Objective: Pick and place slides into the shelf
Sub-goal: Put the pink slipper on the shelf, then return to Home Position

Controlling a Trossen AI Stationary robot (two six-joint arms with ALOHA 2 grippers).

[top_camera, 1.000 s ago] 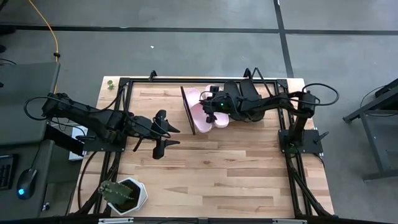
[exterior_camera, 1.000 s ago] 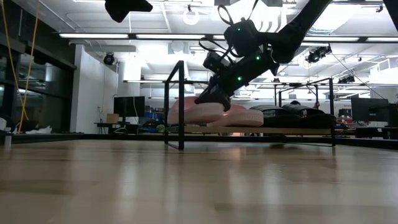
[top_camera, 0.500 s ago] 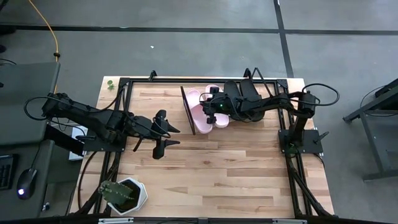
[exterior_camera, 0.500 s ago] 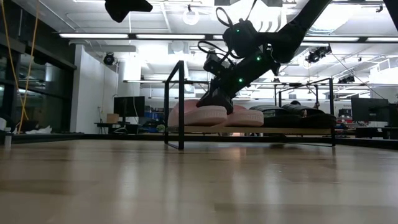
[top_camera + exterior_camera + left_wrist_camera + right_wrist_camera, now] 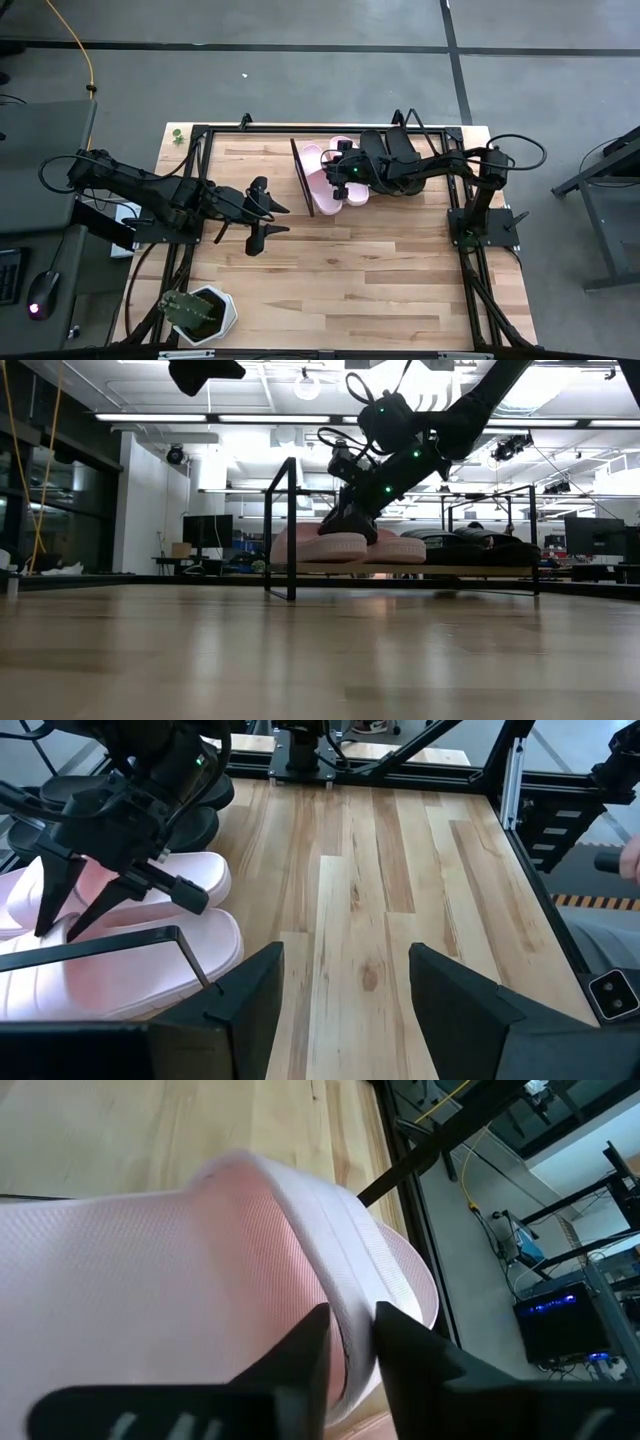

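- Slides sit together on the shelf at the far middle of the wooden table: two pale pink slides at the shelf's left end, two black slides just beside them toward the right.
- In the low view the pink pair rests side by side on the slanted board, heels toward the camera, with the black pair lying farther along the same board.
- Shelf's black wire frame rises at its left end, close beside the outer pink slide.
- Right gripper is down over the pink slides; the right wrist view shows its two dark fingers straddling the strap of one pink slide with a narrow gap, the strap's edge between them. Whether they press it or stand just off it, I cannot tell.
- Left gripper hovers over bare wood left of the shelf, well apart from the slides, its fingers about half open and holding nothing.
- Open tabletop stretches across the near half, clear from the shelf down to the front edge.
- Potted plant stands at the near left corner, well apart from both arms.
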